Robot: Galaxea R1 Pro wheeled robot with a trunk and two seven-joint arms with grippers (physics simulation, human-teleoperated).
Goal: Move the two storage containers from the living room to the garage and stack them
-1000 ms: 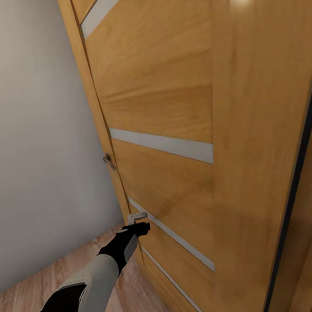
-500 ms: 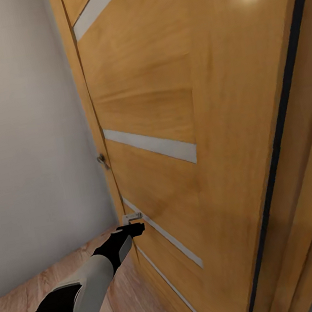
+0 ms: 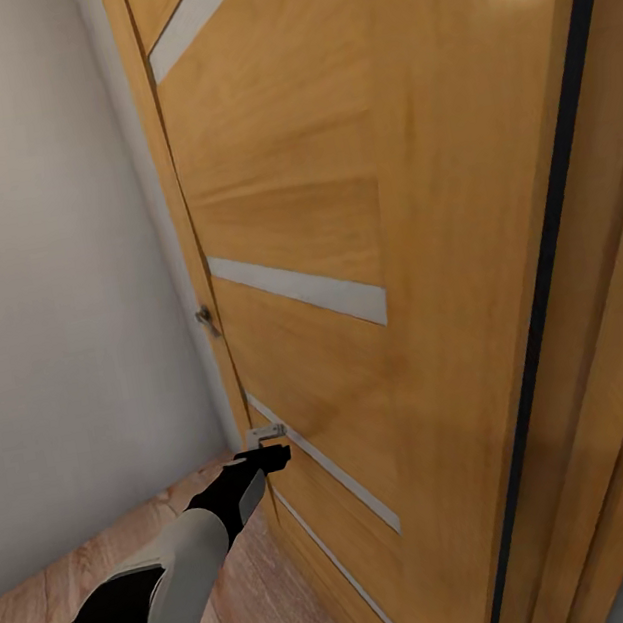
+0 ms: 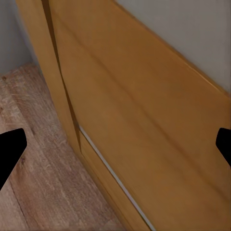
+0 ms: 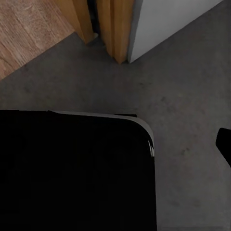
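The two storage containers are out of view. My left arm reaches forward and low, and my left gripper (image 3: 275, 453) sits right at the lower part of a wooden door (image 3: 313, 200) with pale horizontal strips. In the left wrist view its fingertips (image 4: 9, 147) stand far apart at the picture's edges, open and empty, facing the door's bottom corner (image 4: 144, 125). In the right wrist view, dark grey concrete floor (image 5: 187, 96) lies below my right gripper, with one fingertip (image 5: 224, 142) at the edge and nothing held.
A pale grey wall (image 3: 45, 295) stands left of the door above light wood-plank flooring (image 3: 55, 598). A small metal handle (image 3: 208, 320) sticks out at the door's edge. A black strip (image 3: 547, 262) marks the door's other edge. My dark base (image 5: 72, 173) covers part of the concrete.
The whole head picture has shifted a little to the left, so the camera has moved. My left gripper stays at the same spot low on the door.
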